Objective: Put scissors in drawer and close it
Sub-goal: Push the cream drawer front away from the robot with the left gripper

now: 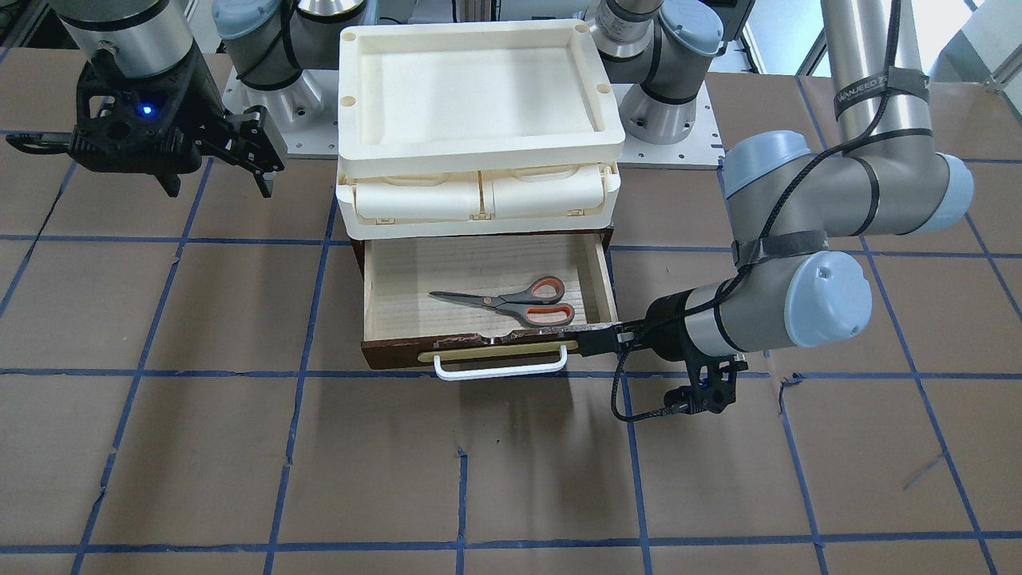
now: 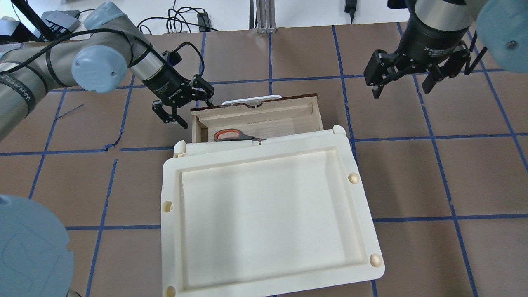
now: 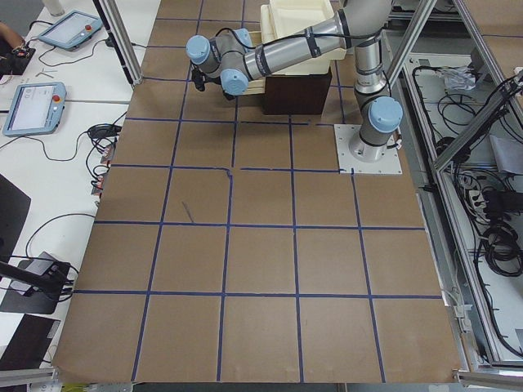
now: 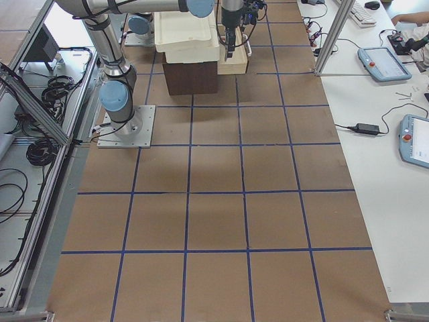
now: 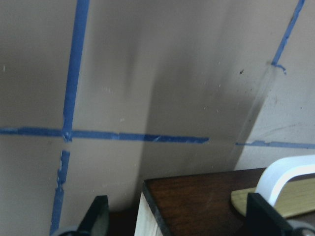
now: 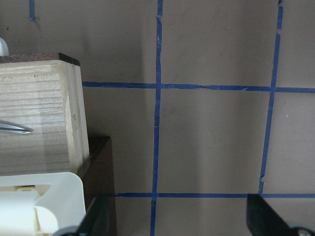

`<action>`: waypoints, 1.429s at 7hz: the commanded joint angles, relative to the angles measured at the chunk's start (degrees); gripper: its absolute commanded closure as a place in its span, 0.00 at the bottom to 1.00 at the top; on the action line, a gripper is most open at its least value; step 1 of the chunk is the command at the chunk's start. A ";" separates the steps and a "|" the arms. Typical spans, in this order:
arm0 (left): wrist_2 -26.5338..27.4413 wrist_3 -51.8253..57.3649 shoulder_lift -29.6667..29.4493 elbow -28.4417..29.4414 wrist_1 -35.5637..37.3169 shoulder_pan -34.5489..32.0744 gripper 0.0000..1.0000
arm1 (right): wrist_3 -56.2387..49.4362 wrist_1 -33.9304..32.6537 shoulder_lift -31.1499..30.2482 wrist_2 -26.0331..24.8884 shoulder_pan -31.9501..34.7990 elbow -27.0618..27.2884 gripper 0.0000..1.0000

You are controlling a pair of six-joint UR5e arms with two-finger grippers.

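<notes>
Two grippers stand spread wide and hold nothing. Nearest in the front-facing view, the left gripper [image 1: 584, 339] slants down at the 3 o'clock end of the dark front of the drawer [image 1: 399, 353], that corner between its fingers, just beside the white handle [image 1: 501, 367]. Behind the front, the pulled-out drawer holds the scissors [image 1: 511, 299] flat on its pale floor, blades toward 9 o'clock; farther back sits the cream box [image 1: 479, 96], and at 10 o'clock, well apart, the right gripper [image 1: 217, 184] hangs over the table [image 1: 239, 447].
</notes>
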 commanded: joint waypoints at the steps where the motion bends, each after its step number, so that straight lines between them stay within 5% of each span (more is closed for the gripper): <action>1: 0.02 -0.44 0.60 -0.02 -4.36 0.00 0.00 | -0.23 -0.01 0.00 -0.23 -0.09 0.00 0.00; 10: 0.90 -3.60 2.71 -2.13 -21.59 0.00 0.00 | -0.15 -0.01 0.00 -0.23 -0.17 0.09 0.00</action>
